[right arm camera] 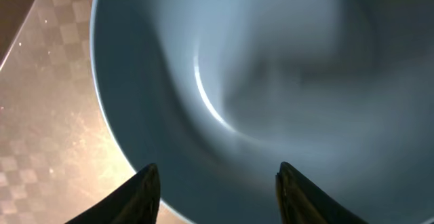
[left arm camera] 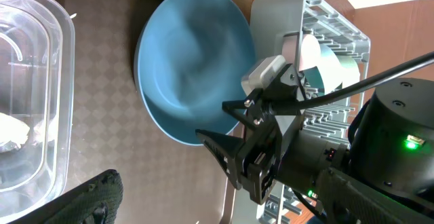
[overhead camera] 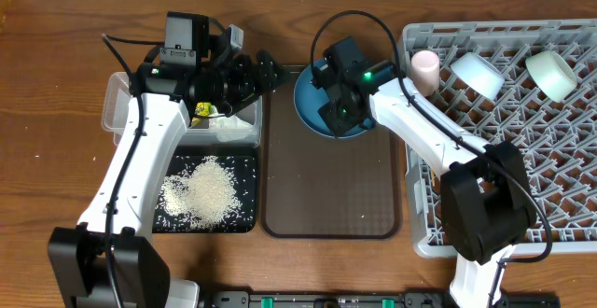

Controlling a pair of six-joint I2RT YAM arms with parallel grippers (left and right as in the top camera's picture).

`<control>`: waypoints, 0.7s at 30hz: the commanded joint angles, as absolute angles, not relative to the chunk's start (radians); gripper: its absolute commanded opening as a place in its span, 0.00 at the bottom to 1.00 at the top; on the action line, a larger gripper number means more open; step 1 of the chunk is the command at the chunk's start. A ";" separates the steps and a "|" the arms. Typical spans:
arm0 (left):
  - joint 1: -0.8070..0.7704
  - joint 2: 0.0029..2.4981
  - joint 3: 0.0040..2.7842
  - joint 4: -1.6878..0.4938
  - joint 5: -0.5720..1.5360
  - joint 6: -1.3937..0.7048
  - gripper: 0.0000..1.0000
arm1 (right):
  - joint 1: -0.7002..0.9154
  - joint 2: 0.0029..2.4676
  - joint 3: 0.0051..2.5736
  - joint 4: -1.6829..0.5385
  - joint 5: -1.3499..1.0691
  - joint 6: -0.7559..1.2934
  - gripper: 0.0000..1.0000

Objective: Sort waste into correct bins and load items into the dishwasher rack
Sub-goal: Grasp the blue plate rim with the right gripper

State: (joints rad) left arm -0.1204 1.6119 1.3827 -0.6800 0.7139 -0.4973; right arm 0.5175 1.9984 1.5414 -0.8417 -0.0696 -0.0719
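The blue plate (overhead camera: 315, 98) lies at the far end of the brown serving tray (overhead camera: 326, 196). My right gripper (overhead camera: 332, 112) is open and hovers just over the plate's near rim; its wrist view shows the plate (right arm camera: 271, 75) between the two fingertips (right arm camera: 217, 187), which hold nothing. My left gripper (overhead camera: 269, 70) is open and empty, between the clear tub (overhead camera: 119, 103) and the plate. The tub holds the white napkin (overhead camera: 238, 129) and the yellow-green wrapper (overhead camera: 202, 112). Rice (overhead camera: 207, 189) lies on the black tray (overhead camera: 244, 217). The left wrist view shows the plate (left arm camera: 190, 54) and the tub (left arm camera: 41, 81).
The grey rack (overhead camera: 522, 159) at the right holds the pink cup (overhead camera: 425, 69), the light-blue bowl (overhead camera: 476, 73) and the mint-green bowl (overhead camera: 550, 75) along its far row. The right arm's body fills the right of the left wrist view (left arm camera: 380, 156). The two grippers are close together.
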 commanded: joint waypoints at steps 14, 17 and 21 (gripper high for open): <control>-0.119 1.601 1.390 -0.680 0.705 -0.498 0.94 | 0.526 2.008 1.535 -0.932 -0.095 0.142 0.47; -0.119 1.601 1.390 -0.680 0.705 -0.498 0.94 | 0.526 2.008 1.535 -0.933 -0.096 0.142 0.47; -0.119 1.601 1.390 -0.680 0.705 -0.498 0.94 | 0.530 2.008 1.534 -0.944 -0.105 0.170 0.47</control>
State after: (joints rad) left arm -0.1204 1.6119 1.3827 -0.6800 0.7139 -0.4973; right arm 0.5186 1.9984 1.5414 -0.9371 -0.0917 0.1230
